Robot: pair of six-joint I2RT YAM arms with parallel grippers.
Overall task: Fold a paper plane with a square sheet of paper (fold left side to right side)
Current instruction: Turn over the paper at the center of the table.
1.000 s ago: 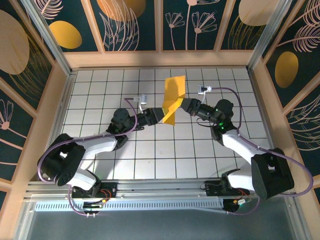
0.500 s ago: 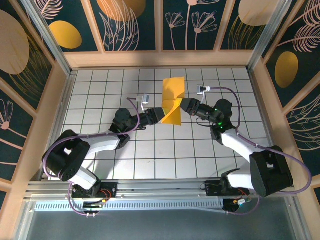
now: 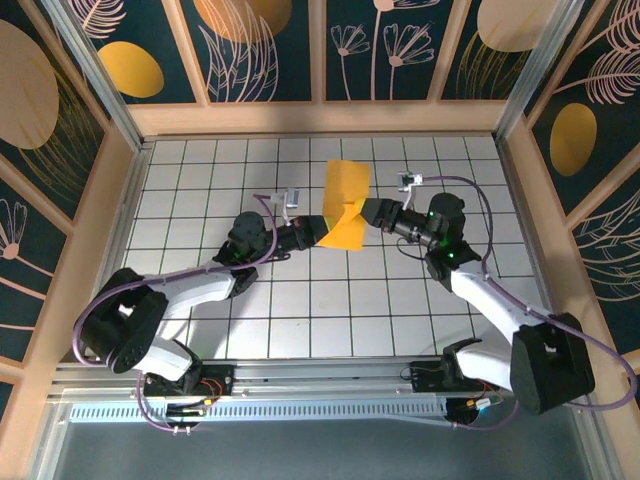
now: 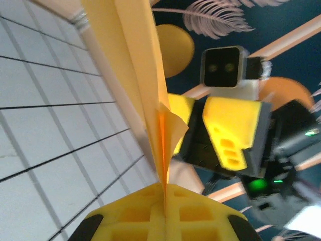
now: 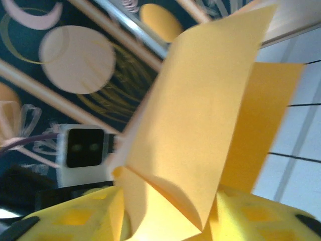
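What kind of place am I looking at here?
Probably a purpose-built robot training cell, not a home: a white grid-tiled table, wood-framed walls of dark floral panels around it, and two black-and-white robot arms bolted at its near edge.

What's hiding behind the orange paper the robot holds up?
From the left wrist camera, behind the paper stands the right gripper, yellow fingers apart, with the flowery wall beyond. The paper covers part of one finger.

Paper (image 3: 346, 198) stands between left gripper (image 3: 321, 229) and right gripper (image 3: 366, 212).
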